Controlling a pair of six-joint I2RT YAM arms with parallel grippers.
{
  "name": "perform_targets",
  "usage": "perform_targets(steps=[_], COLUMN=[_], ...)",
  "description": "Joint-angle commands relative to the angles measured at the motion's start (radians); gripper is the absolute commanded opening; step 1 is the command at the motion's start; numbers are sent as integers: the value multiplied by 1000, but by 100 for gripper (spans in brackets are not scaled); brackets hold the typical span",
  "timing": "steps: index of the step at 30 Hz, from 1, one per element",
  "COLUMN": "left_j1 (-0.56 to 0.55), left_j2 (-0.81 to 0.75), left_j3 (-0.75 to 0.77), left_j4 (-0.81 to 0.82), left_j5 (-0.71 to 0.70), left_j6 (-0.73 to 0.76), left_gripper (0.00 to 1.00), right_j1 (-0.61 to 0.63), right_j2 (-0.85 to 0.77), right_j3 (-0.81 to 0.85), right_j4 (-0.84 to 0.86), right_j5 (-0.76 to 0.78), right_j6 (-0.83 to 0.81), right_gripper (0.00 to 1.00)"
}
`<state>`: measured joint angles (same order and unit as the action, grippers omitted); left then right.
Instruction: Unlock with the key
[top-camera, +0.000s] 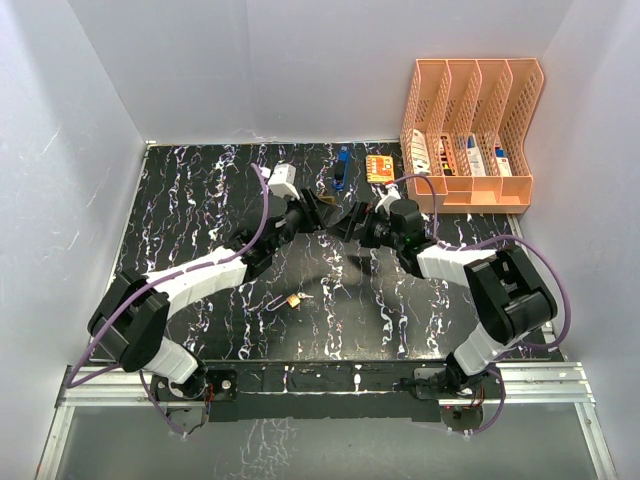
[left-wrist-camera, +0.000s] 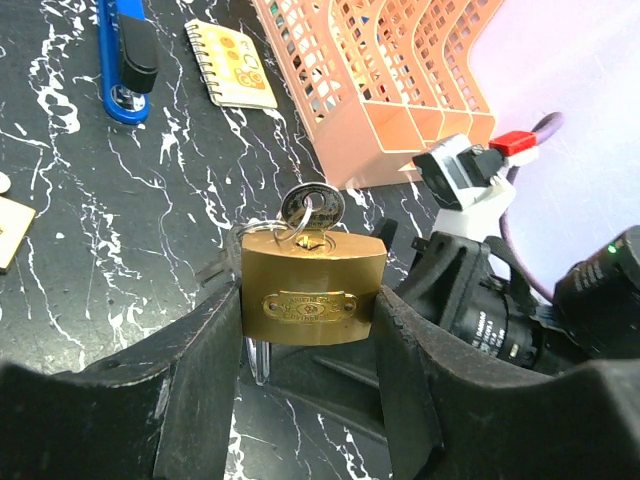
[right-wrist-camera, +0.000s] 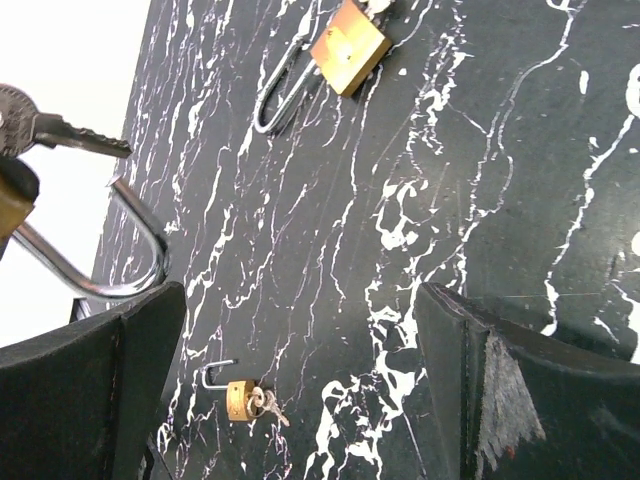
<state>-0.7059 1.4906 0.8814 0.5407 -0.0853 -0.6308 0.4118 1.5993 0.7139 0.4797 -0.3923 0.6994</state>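
Currently your left jaws are clamped on the brass padlock (left-wrist-camera: 312, 290). The black fingers (left-wrist-camera: 195, 400) press on its two side faces, and the body is held above the counter (top-camera: 200, 190), nameplate toward the left wrist camera. The key (left-wrist-camera: 313, 208) sits in the keyway on the padlock's top edge, with its round head and ring standing up. One leg of the shackle (left-wrist-camera: 262, 365) shows below the body. From the frames you cannot tell whether the shackle is released.

Your right jaws stand wide, and their fingers (right-wrist-camera: 110, 390) have only bare counter between them. In the right wrist view the held padlock's shackle and key are at the left edge, just beside the left-hand finger and not between the pair. In the top view both arms meet over the middle of the counter, wrists facing each other.

Other items you can see:
- a small padlock (top-camera: 293, 300) with keys lies on the counter nearer the arm bases, shackle swung out
- a long-shackled padlock (right-wrist-camera: 348, 55) lies flat on the counter
- a blue stapler (left-wrist-camera: 127, 60) and a spiral notebook (left-wrist-camera: 232, 77) sit at the far edge
- an orange file rack (left-wrist-camera: 390, 60) stands in the far right corner
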Motion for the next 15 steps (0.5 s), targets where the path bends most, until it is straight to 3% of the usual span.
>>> perform_targets(steps=[1, 15], left_j1=[2, 2], left_j2=[-71, -47], left_j3=[-14, 17], left_j4=[74, 70], left_j5=[38, 44], left_j6=[-29, -52], left_gripper=[0, 0], right_j1=[-28, -33], right_j2=[15, 26], right_j3=[49, 107], right_j4=[77, -8], right_j5=[-33, 34], right_j6=[21, -13], right_gripper=[98, 98])
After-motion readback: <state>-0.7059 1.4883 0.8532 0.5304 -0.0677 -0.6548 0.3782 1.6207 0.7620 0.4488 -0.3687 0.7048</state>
